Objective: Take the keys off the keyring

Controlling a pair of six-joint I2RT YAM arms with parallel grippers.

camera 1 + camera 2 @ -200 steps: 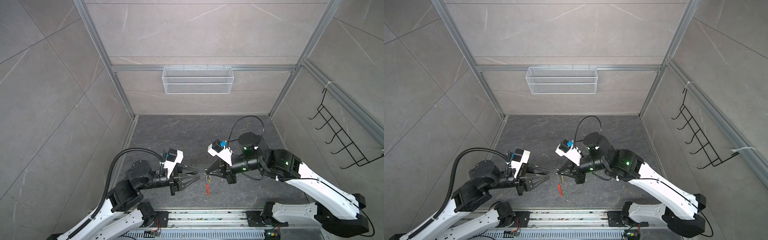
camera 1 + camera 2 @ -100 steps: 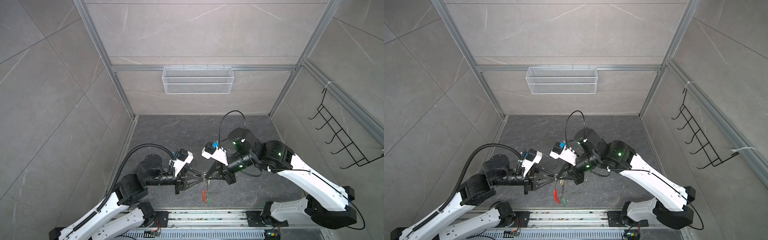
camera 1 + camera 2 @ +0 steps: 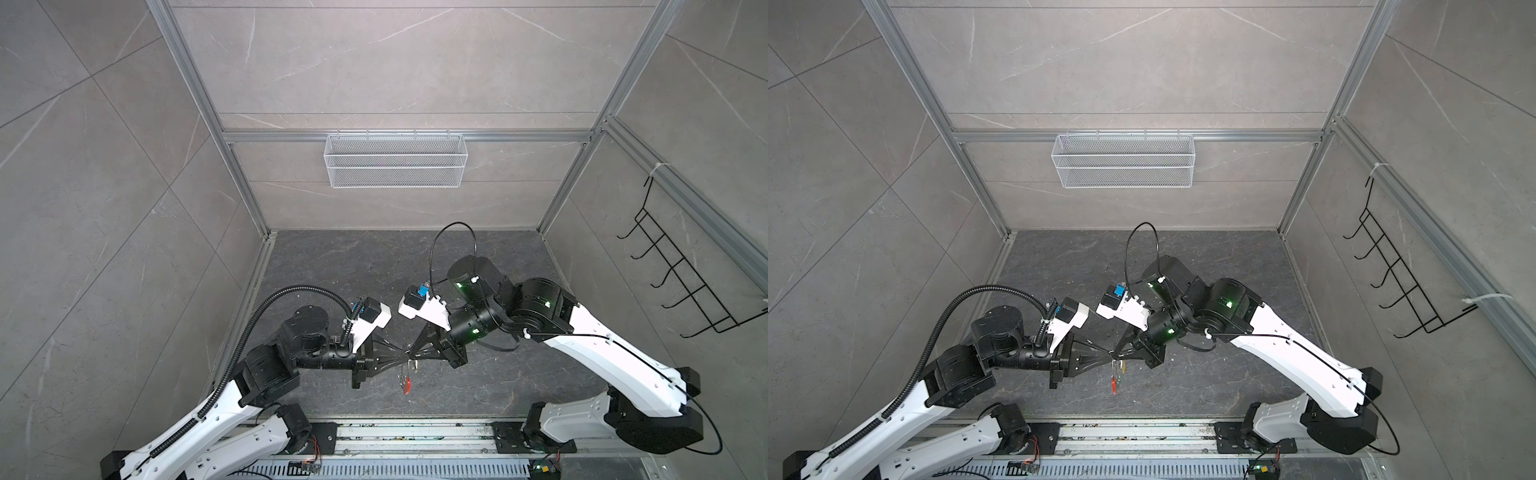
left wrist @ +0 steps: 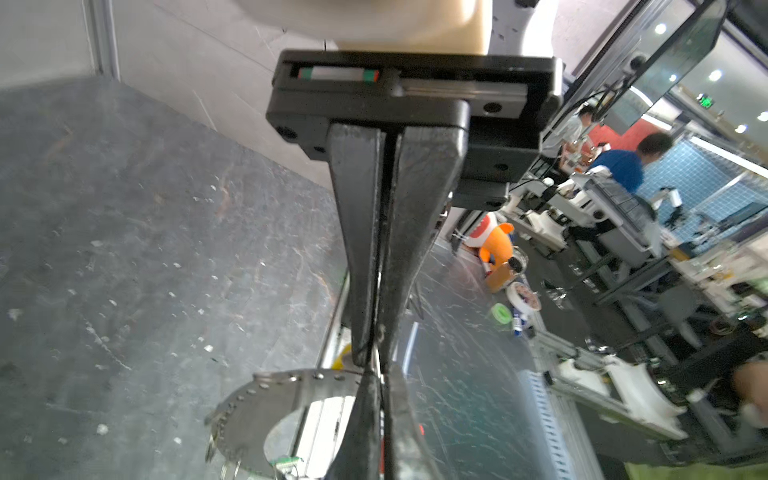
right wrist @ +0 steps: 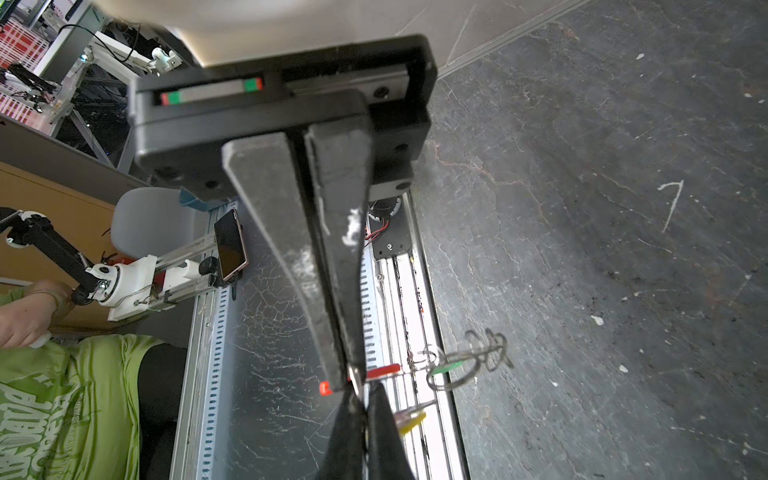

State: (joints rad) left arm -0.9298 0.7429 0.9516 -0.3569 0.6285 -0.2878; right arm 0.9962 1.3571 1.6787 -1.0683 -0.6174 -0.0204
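My left gripper (image 3: 404,360) jaws now pinch shut on the keyring (image 5: 384,367) beside the right gripper (image 3: 412,356), also clamped on it, so I reckon the keys (image 5: 446,368) can be worked off.

Surface: dark grey, stone-patterned tabletop (image 3: 374,257), pale veins crossing it in both top views.
On it: scattered white flecks (image 5: 597,319) and a pale hooked scratch (image 5: 671,203).
Border: aluminium rail (image 3: 258,266) along one side.

A: Back wall of the grey-tiled cell: a white wire-mesh basket (image 3: 394,160) hangs from the aluminium rail.

B: On the right wall, a black wire hook rack (image 3: 681,286). Below, the dark marbled table (image 3: 332,257), scuffed and speckled. Beyond its edge, an orange plush toy (image 4: 496,249).
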